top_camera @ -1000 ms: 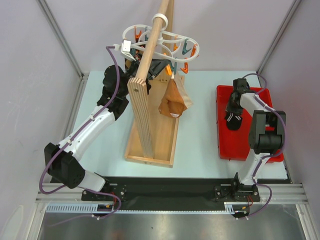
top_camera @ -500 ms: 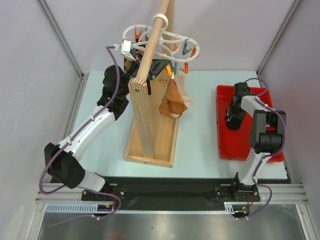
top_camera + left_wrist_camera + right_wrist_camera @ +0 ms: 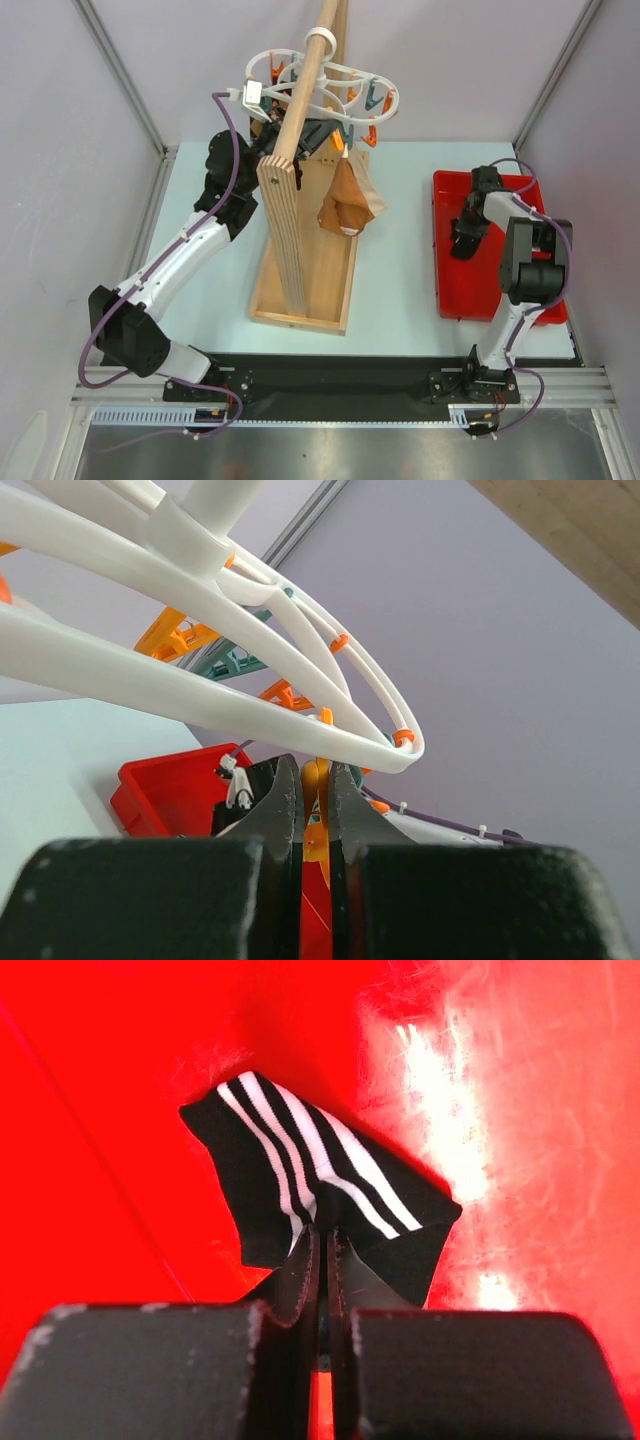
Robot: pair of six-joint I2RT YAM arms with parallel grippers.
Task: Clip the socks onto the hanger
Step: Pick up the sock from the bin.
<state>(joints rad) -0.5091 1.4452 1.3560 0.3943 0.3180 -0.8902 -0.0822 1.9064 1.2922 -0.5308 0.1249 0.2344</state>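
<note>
The white oval hanger [image 3: 322,78] hangs on the wooden pole, with orange and teal pegs below it; it also fills the top of the left wrist view [image 3: 250,630]. A tan-brown sock [image 3: 348,200] hangs clipped under it. My left gripper [image 3: 312,133] is shut on an orange peg [image 3: 316,815] beneath the ring. My right gripper [image 3: 466,238] is over the red tray [image 3: 450,285] and shut on the black sock with white stripes [image 3: 310,1175], pinching its middle. The argyle sock is out of view.
The wooden pole stand [image 3: 300,240] rises in the middle of the table, its base between the two arms. Grey walls close the back and sides. The red tray's rim [image 3: 80,1130] shows in the right wrist view.
My right gripper has shifted slightly toward me and lower in the tray with the striped sock. The left arm and the hanger have not moved.
</note>
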